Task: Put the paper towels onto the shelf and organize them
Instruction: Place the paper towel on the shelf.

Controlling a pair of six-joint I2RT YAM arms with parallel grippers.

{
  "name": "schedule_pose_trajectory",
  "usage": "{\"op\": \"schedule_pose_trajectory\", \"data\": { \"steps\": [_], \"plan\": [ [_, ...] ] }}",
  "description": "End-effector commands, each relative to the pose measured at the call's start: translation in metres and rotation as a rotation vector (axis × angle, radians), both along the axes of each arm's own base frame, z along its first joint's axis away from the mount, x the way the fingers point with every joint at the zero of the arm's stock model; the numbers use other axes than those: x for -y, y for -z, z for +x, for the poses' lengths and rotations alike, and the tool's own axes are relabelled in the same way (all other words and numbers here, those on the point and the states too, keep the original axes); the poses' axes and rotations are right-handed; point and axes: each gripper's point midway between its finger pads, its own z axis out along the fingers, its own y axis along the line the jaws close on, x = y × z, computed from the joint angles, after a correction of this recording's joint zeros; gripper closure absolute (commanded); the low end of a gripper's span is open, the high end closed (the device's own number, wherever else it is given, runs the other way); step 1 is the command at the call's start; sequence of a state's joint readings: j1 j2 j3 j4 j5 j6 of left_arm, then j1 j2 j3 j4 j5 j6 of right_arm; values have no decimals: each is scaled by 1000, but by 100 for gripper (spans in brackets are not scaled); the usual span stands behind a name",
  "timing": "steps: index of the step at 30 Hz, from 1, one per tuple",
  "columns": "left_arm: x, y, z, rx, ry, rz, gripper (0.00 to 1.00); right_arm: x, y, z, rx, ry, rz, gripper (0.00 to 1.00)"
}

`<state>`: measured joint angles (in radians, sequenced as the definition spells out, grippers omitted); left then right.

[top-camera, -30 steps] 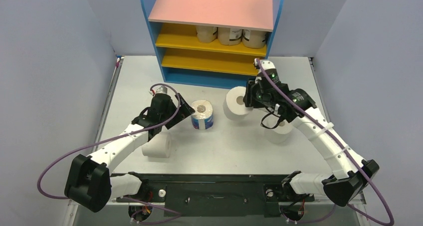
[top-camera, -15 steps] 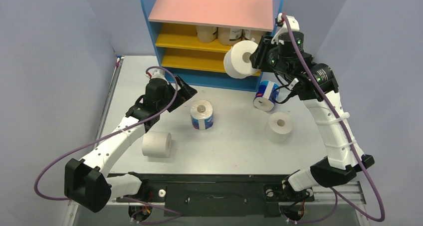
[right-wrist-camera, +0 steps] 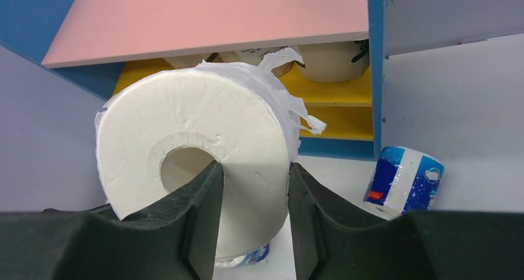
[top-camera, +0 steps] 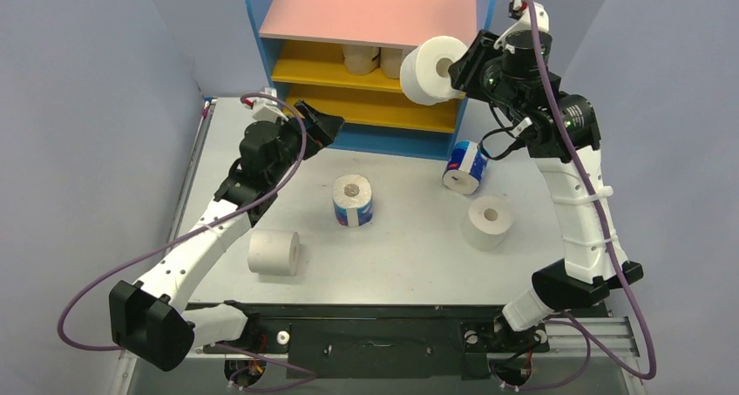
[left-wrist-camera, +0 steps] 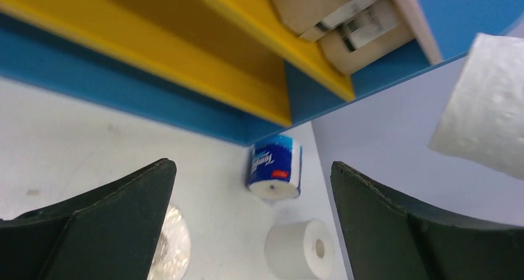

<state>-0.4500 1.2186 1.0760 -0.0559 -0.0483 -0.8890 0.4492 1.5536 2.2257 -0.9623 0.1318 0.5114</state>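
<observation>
Right arm holds a white roll up at the shelf's right front.
The right gripper (top-camera: 460, 68) is closed on a white paper towel roll (top-camera: 431, 59), one finger inside its core, just below the shelf's (top-camera: 254, 29) pink top board. Tan rolls (top-camera: 362, 59) sit on the upper yellow board. The left gripper (top-camera: 318, 120) gapes wide and holds nothing, near the blue base. Two white rolls (top-camera: 274, 253) and two blue-and-white rolls (top-camera: 353, 201) sit on the table (top-camera: 410, 264).

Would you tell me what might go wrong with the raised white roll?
The right gripper pinches only one wall of the white roll through its core; it may tilt or slip. The roll's loose torn tail could snag the shelf's blue side panel. Tan rolls sit on the upper yellow board; pushing in might topple them.
</observation>
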Motion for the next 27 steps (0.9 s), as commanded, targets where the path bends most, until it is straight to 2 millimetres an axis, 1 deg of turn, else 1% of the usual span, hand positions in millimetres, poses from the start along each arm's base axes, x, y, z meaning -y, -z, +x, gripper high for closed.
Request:
{"op": "schedule_pose_trajectory", "data": {
  "steps": [1,2,3,4,5,6,7,8,9,10,11,12,14,19,21,22,23,24,25,26,27],
  "plan": [
    [-5,-96,7,421,-19,-55,4,9,-53,12,160,60,138,87],
    [-5,-108,6,489,-18,-63,4,10,-56,14,168,65,147,87],
    [-2,-112,6,521,-5,-61,4,11,-58,14,172,71,158,87],
    [-2,-126,5,590,-4,-58,4,13,-60,16,180,78,165,87],
    [3,-127,7,610,15,-52,4,14,-61,17,181,90,176,87],
    [5,-141,5,670,27,-52,4,15,-62,19,188,97,184,87],
    [13,-139,7,687,66,-40,4,16,-64,19,191,103,194,86],
    [15,-159,4,760,76,-40,4,17,-66,21,199,111,201,86],
    [25,-155,7,770,113,-31,4,19,-67,22,203,123,207,86],
    [27,-169,4,828,119,-30,4,21,-67,25,207,132,210,86],
    [36,-166,6,842,146,-21,4,23,-68,26,210,142,216,86],
    [38,-178,5,888,148,-20,4,26,-70,27,218,149,221,86],
    [48,-184,5,933,172,-9,4,29,-72,31,225,163,232,86],
    [74,-188,11,1003,198,65,4,37,-77,37,242,185,243,86],
    [83,-189,12,1031,195,100,4,39,-77,41,244,192,243,86],
    [86,-185,16,1030,192,114,4,38,-75,44,241,193,243,86],
    [91,-189,14,1055,188,135,4,40,-76,45,244,197,246,86],
    [95,-184,19,1050,183,147,4,41,-76,47,244,200,247,86],
    [99,-187,18,1066,179,161,4,42,-77,48,250,205,249,86],
    [104,-182,23,1056,178,167,4,43,-77,49,252,212,249,86],
    [106,-183,25,1057,174,166,4,45,-78,51,259,219,251,86]
  ]
}}
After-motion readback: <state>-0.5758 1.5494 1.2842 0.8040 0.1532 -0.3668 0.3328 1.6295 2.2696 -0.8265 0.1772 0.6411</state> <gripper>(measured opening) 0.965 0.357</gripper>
